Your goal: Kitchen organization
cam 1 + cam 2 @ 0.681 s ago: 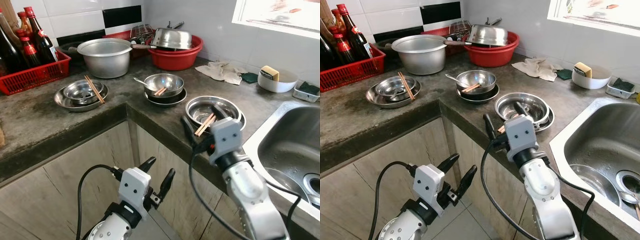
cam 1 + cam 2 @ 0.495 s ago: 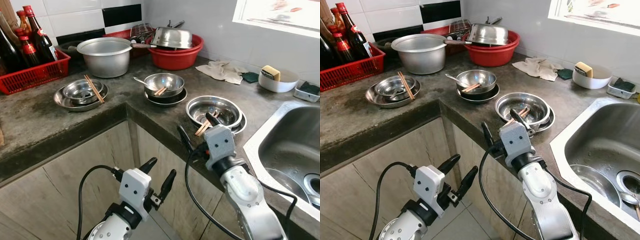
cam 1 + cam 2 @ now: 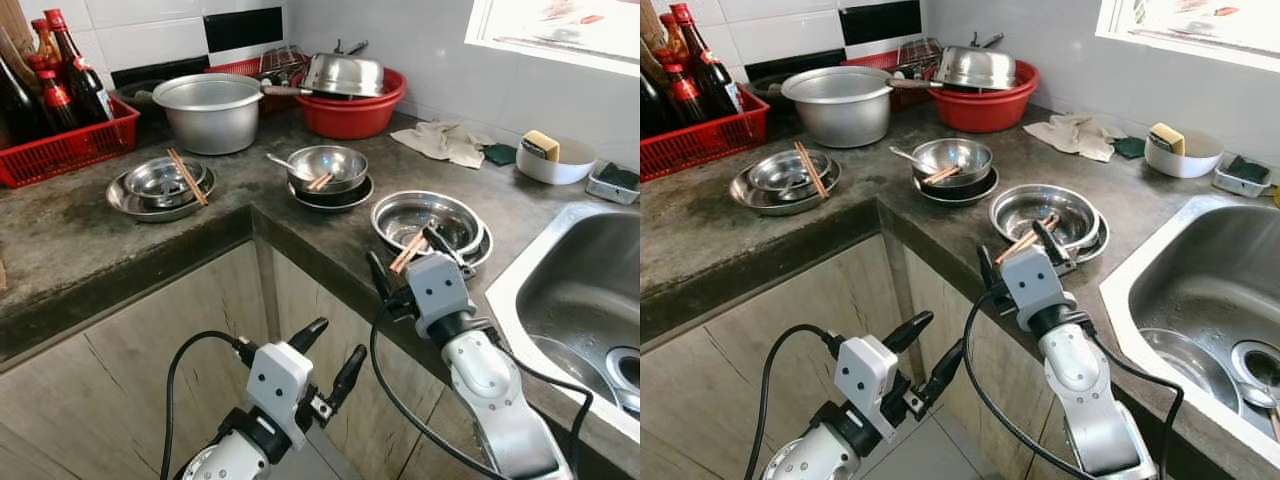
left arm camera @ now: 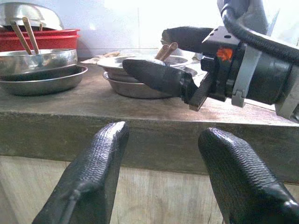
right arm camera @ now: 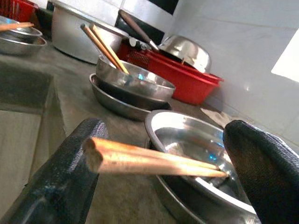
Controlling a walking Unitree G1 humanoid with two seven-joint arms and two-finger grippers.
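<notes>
While spread wide, right pincer (image 3: pixel 409 262) | chopsticks (image 5: pixel 149 160) between fingers | over steel bowl (image 3: pixel 425 218)

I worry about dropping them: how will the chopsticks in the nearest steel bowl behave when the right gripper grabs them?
The chopsticks look like thin, stiff wood, so probably light and unbending. They lean loosely on the rim of the steel bowl, so a nudge may roll or scatter them. Being two separate sticks, one could slip from between the right gripper's open fingers.
</notes>
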